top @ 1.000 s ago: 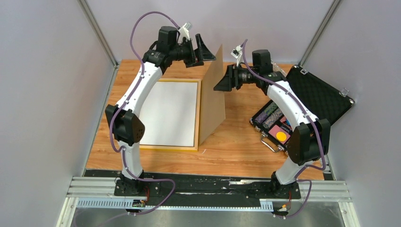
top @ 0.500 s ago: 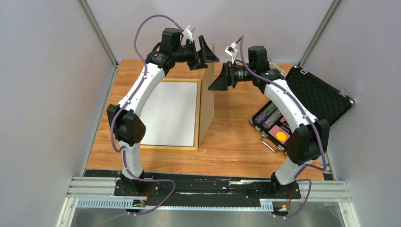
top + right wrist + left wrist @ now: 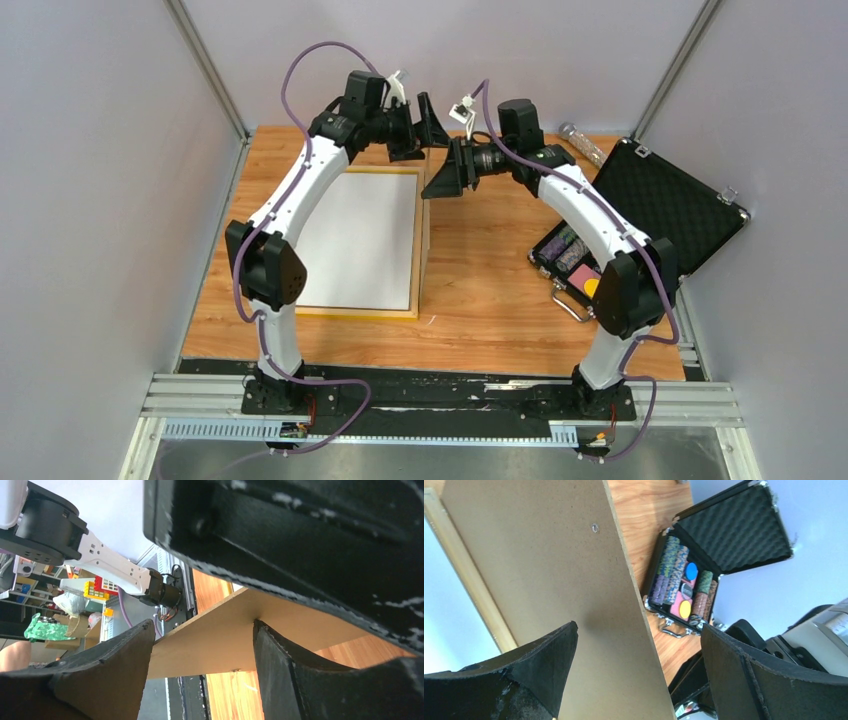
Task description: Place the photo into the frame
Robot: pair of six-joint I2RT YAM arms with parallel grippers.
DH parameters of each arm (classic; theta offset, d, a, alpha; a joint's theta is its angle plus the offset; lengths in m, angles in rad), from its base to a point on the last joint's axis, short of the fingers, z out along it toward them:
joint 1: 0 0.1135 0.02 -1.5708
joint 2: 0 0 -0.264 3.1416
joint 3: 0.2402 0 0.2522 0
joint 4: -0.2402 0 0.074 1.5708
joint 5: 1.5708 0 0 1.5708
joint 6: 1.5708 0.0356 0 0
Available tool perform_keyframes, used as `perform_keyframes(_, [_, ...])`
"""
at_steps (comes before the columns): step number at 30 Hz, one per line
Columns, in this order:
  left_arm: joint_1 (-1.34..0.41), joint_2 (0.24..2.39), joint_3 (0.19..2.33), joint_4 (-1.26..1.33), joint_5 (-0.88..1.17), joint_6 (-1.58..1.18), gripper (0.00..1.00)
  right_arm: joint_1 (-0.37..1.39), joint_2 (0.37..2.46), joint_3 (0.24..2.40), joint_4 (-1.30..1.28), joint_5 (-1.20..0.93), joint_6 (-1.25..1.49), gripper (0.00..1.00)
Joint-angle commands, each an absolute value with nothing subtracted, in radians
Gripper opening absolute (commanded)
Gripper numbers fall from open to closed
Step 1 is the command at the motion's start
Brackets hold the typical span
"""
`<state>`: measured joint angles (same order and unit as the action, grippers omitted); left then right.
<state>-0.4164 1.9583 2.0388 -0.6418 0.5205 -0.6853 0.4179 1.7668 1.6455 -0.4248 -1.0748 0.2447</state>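
Observation:
The yellow frame (image 3: 355,313) lies flat on the left half of the table with a plain white sheet (image 3: 355,240) inside it. No sunset print shows. The brown backing board (image 3: 424,250) stands almost upright on the frame's right edge. My left gripper (image 3: 428,118) is open at the board's far top corner. In the left wrist view the board (image 3: 549,570) runs between its spread jaws (image 3: 636,645). My right gripper (image 3: 447,182) is open on the board's right side. In the right wrist view (image 3: 200,630) one fingertip (image 3: 260,630) touches the board (image 3: 220,640).
An open black foam-lined case (image 3: 660,200) with stacks of chips (image 3: 575,255) sits at the right of the table, also in the left wrist view (image 3: 734,530). A clear bottle (image 3: 583,143) lies at the back right. Grey walls close in both sides.
The backing board has swung from leaning right to almost upright over the frame. My right gripper has moved left against it. My left gripper has dropped slightly at the board's top.

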Motion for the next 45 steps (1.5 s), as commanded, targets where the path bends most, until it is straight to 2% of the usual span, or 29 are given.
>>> perform_keyframes(1, [-0.420, 1.878, 2.056, -0.721, 0.429, -0.593, 1.00, 0.458, 1.790, 1.675, -0.407, -1.118, 0.249, 0.68])
perform_keyframes(13, [-0.399, 1.850, 2.073, -0.834, 0.323, -0.468, 1.00, 0.466, 1.786, 1.657, -0.393, -1.136, 0.259, 0.68])
perform_keyframes(22, [-0.355, 1.829, 2.030, -0.842, 0.356, -0.451, 0.89, 0.484, 1.780, 1.641, -0.369, -1.175, 0.277, 0.69])
perform_keyframes(27, [-0.345, 1.822, 2.023, -0.850, 0.362, -0.434, 0.86, 0.492, 1.772, 1.648, -0.360, -1.169, 0.301, 0.70])
perform_keyframes(32, [-0.345, 1.826, 2.000, -0.846, 0.376, -0.436, 0.87, 0.504, 1.780, 1.688, -0.358, -1.155, 0.344, 0.71])
perform_keyframes(37, [-0.345, 1.845, 1.986, -0.839, 0.406, -0.446, 0.94, 0.511, 1.800, 1.735, -0.356, -1.156, 0.377, 0.76])
perform_keyframes(45, [-0.343, 1.842, 1.966, -0.847, 0.406, -0.439, 0.94, 0.509, 1.820, 1.756, -0.357, -1.173, 0.388, 0.78])
